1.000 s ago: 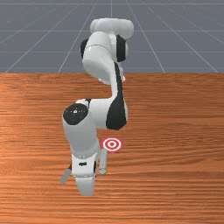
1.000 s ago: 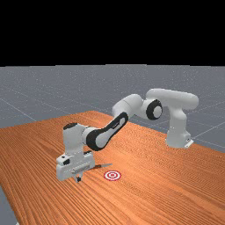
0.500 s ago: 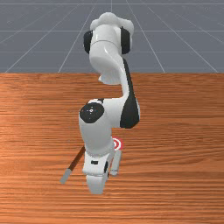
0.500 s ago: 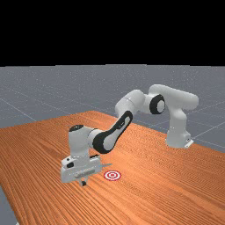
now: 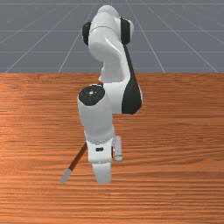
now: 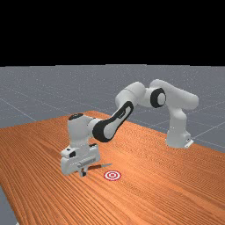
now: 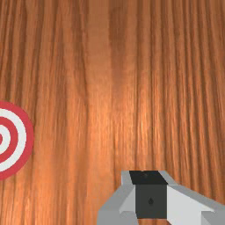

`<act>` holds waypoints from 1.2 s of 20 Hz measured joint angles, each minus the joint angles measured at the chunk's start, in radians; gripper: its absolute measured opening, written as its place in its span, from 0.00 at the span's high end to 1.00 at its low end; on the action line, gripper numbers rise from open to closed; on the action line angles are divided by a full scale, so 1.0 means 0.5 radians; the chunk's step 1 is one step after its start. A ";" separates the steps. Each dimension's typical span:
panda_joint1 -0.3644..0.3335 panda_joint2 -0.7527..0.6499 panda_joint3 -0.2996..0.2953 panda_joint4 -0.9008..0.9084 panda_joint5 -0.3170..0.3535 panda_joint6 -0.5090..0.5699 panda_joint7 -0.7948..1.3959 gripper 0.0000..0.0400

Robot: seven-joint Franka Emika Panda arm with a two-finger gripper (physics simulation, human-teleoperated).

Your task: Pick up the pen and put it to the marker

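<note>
Nearest me, the hand [image 6: 83, 174] is clenched on itself, up higher above the counter [image 5: 175, 183] than half a second ago. The pen [image 5: 77, 158] hasn't budged: it lies well out from the counter's back edge, slanting from its grey end toward that edge, partly behind the hand in the front view. Beyond its other end, the marker [image 6: 112, 176] sits just beside, mostly blocked there by the hand.

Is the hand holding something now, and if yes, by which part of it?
Nothing is held. The pen lies on the table, its visible part to the front view's left of the hand.
</note>
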 joint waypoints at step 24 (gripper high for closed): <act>-0.159 -0.190 -0.133 -0.380 0.146 0.239 0.445 1.00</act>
